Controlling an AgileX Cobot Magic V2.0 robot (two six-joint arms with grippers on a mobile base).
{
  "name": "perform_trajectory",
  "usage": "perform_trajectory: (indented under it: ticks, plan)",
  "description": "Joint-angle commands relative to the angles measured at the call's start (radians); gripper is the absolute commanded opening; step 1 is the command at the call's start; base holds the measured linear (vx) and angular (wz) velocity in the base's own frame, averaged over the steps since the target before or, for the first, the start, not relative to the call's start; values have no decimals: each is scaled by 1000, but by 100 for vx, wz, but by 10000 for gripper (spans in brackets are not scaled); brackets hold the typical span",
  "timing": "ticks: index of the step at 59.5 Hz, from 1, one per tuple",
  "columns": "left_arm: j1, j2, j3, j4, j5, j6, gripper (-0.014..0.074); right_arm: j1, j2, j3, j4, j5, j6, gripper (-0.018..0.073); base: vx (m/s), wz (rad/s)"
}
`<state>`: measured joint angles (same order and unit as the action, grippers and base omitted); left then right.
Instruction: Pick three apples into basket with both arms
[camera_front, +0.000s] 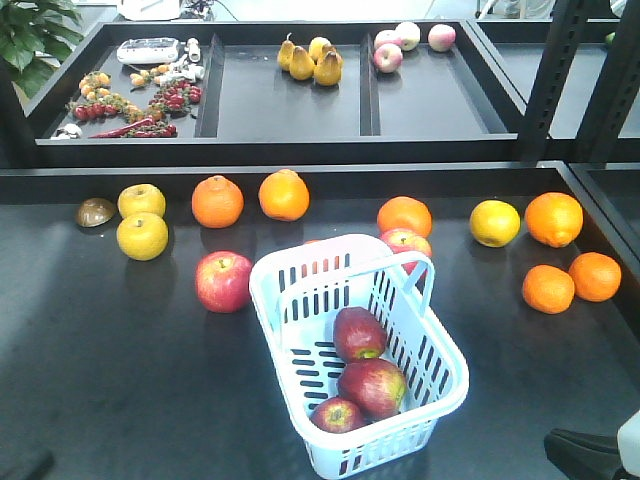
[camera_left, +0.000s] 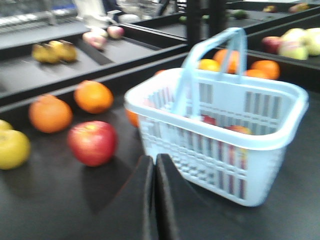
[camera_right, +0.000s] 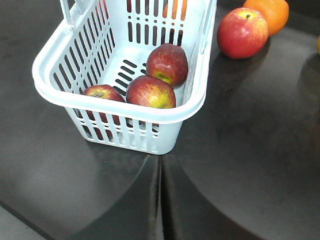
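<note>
In the front view, the light blue basket (camera_front: 360, 360) sat on the dark table (camera_front: 120, 380) with three apples (camera_front: 372, 385) inside, clustered toward its near end and touching one another. The dark fingers and part of the white housing of the right gripper (camera_front: 590, 452) showed at the lower right corner, well clear of the basket; its jaws could not be judged here. A loose red apple (camera_front: 223, 281) lay just left of the basket, and oranges (camera_front: 217, 201) ran along the back of the table.

In the left wrist view, the left gripper (camera_left: 155, 165) had its two fingers pressed together, with nothing between them. The basket (camera_left: 220, 135) stood just ahead and to the right of the fingertips, its handle (camera_left: 212, 65) raised. The loose red apple (camera_left: 92, 142) lay ahead and to the left, apart from the fingers.

In the right wrist view, the right gripper (camera_right: 161, 167) was likewise closed and empty. The basket (camera_right: 125, 110) sat directly ahead, its near corner just beyond the fingertips, and the three apples (camera_right: 150, 92) rested on its slotted floor. Another red apple (camera_right: 242, 32) lay farther ahead to the right, touching an orange (camera_right: 267, 12).
</note>
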<state>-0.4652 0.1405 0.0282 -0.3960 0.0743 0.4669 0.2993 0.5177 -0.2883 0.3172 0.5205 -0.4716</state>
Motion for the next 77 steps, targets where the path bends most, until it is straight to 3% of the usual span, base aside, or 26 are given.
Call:
perform_trajectory:
  ticks: [1, 6, 15, 29, 37, 60, 77]
  plan:
    - [62, -7, -24, 22, -65, -17, -6, -3, 4, -27, 5, -53, -3, -6, 0, 0]
    - [124, -25, -24, 22, -56, -60, -6, -3, 4, -27, 5, -53, -3, -6, 0, 0]
    - [235, -101, -24, 37, -27, -211, -6, -3, 4, -27, 5, -53, -3, -6, 0, 0]
    - [377, -168, -24, 156, 143, -419, -6, -3, 4, -27, 5, -52, -3, -6, 0, 0]
    - [424, -168, -24, 209, 178, -538, -6, -3, 4, -27, 5, -52, -3, -6, 0, 0]
    - [433, -168, -24, 232, 69, -562, -6, -3, 4, -27, 5, -52, -3, -6, 0, 0]
    - [436, -168, -24, 320, -17, -564, -6, -3, 4, -27, 5, -52, -3, -6, 0, 0]
